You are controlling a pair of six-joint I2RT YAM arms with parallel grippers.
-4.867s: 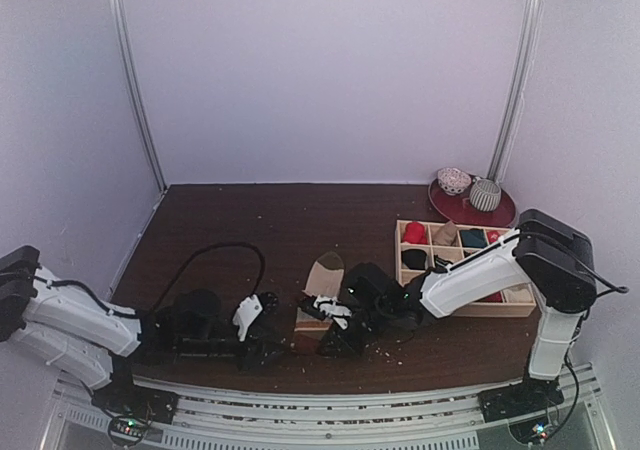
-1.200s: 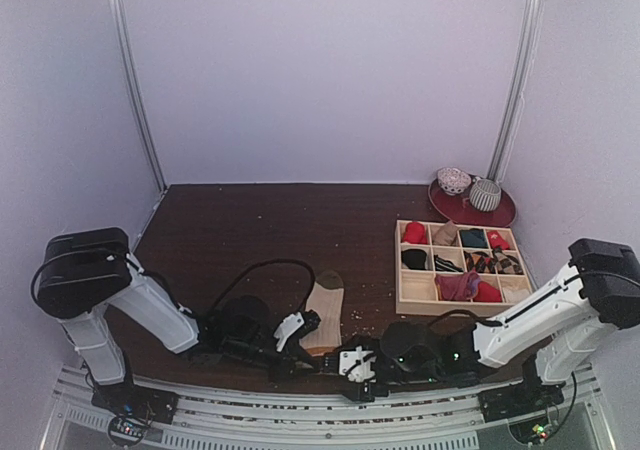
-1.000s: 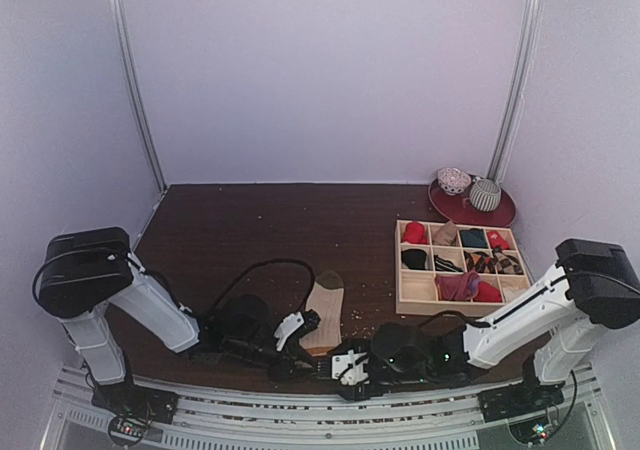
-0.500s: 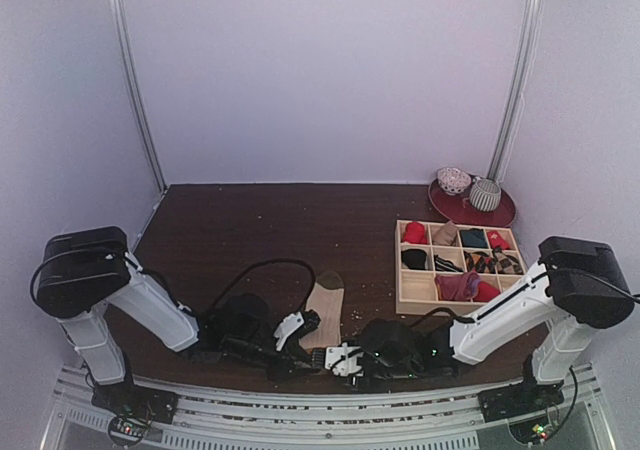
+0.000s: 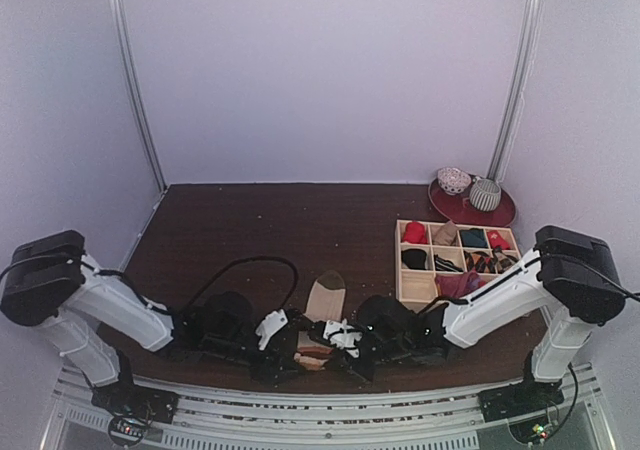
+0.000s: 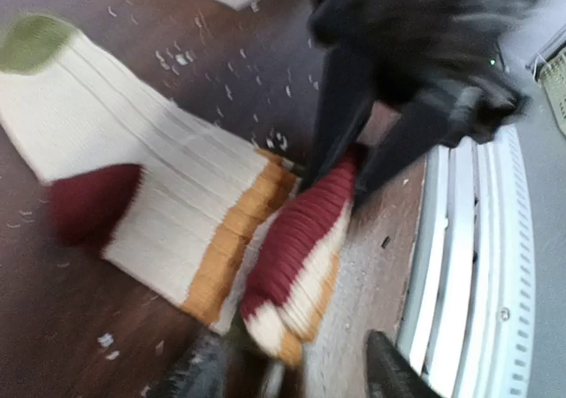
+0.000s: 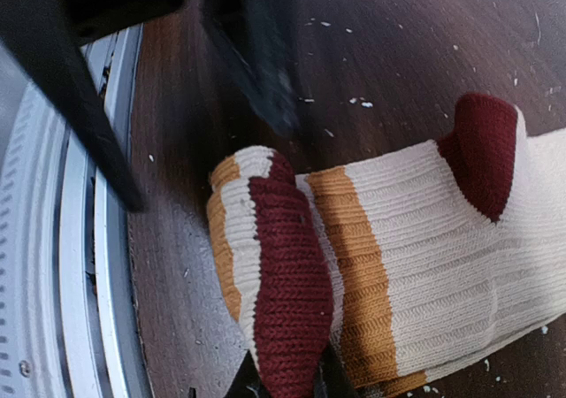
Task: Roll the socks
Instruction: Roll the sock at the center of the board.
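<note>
Sock (image 5: pixel 323 300), cream with a dark red heel and orange stripes, lies flat on the table (image 5: pixel 240 230) at lower centre of the overhead frame, toe toward the top. Its cuff (image 7: pixel 274 283) is curled into a short roll at the end nearest the arm bases. Your right gripper (image 7: pixel 283 382) is clamped on that roll, at the bottom edge of its own view. Your left gripper (image 6: pixel 296 376) stands apart, fingers spread along the bottom of its view, with the roll's other end between them.
</note>
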